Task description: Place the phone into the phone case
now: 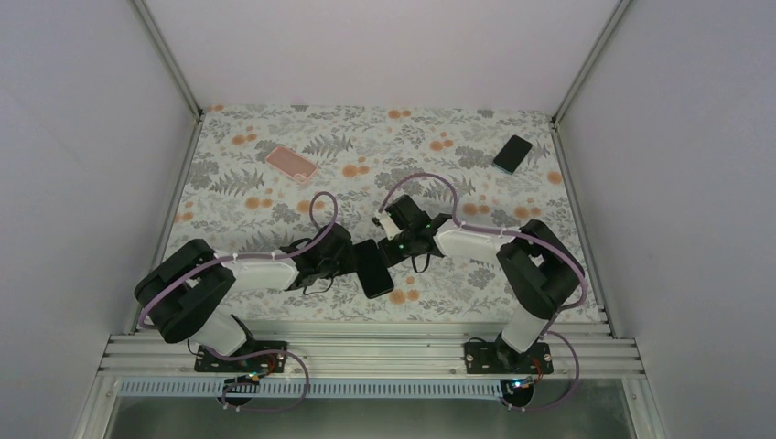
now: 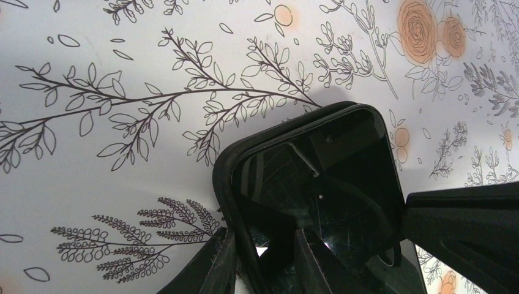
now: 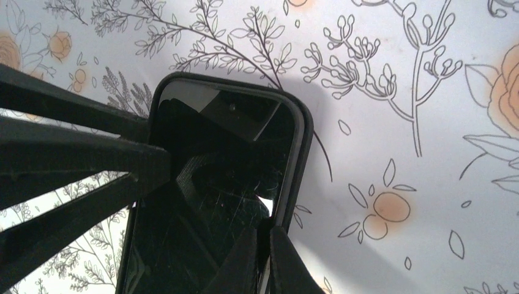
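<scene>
At the far left of the table (image 1: 229, 197), a pink case (image 1: 291, 164) is seen lying flat. It is well apart from both arms, with open cloth around it and the left wall's rail not far off. Nearer the middle, the left claw (image 1: 359, 263) is brought in from the left. In its wrist view the left claw (image 2: 263, 236) is seen part open around the long left rim of a black case (image 2: 221, 177). The phone (image 2: 330, 196) is seated inside that rim at the end that shows. In the top view the phone (image 1: 373, 270) is found at the centre, close to the table's near edge, with a broad stretch of free cloth beyond it toward the far wall. Whether it rests on the table or is held just off it cannot be told. The right claw (image 1: 392, 249) is brought in from the right. In its wrist view the right claw (image 3: 264, 236) is seen closed on the case's opposite long rim (image 3: 301, 141), with the phone's glass (image 3: 226, 165) beside it. The near end of the phone is cut off by the frame in both wrist views, and the glass is crossed by dark reflections. At the far right a dark slab (image 1: 512, 154) lies close to the right wall; whether it is a phone or a case cannot be made out.
</scene>
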You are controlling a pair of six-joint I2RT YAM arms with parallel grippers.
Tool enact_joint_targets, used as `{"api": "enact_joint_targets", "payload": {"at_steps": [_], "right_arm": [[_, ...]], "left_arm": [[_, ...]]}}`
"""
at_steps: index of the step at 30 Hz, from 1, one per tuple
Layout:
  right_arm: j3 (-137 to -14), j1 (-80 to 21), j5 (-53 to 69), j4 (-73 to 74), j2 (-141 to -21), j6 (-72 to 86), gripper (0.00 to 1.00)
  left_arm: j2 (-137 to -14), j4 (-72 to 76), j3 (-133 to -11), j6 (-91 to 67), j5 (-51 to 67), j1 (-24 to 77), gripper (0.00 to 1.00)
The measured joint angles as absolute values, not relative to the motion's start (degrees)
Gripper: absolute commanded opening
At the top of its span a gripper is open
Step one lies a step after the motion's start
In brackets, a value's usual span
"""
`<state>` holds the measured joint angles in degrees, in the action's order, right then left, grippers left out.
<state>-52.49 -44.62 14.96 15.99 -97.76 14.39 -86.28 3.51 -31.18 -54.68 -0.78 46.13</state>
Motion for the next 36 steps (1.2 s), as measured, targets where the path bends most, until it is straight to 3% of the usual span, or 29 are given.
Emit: {"api": "enact_joint_targets", "payload": {"at_steps": [6, 11, 15, 23, 36], "right_arm": [[-53.4, -44.6, 14.7, 15.5, -98.7, 15.1, 0.07], [-53.4, -45.1, 14.2, 16.1, -98.2, 15.1, 0.2], [-52.6, -46.5, 15.4, 18.2, -94.7, 15.0, 0.25], [-46.2, -47.1, 17.0, 19.3, -85.4, 15.4, 0.26], [-37.8, -46.7, 21.3, 17.1, -83.7, 17.5, 0.22]], "left_arm": [[-86.1, 3.8, -30.8, -54.7, -1.1, 46.1, 0.26], [-85.9, 3.3, -30.9, -54.7, -1.4, 46.2, 0.27], [-85.0, 2.0, -30.9, -54.6, -1.6, 46.4, 0.33], [-81.1, -6.5, -31.1, -55.0, -3.4, 49.5, 0.43], [-82.2, -8.4, -33.1, -58.1, -3.3, 56.4, 0.44]]}}
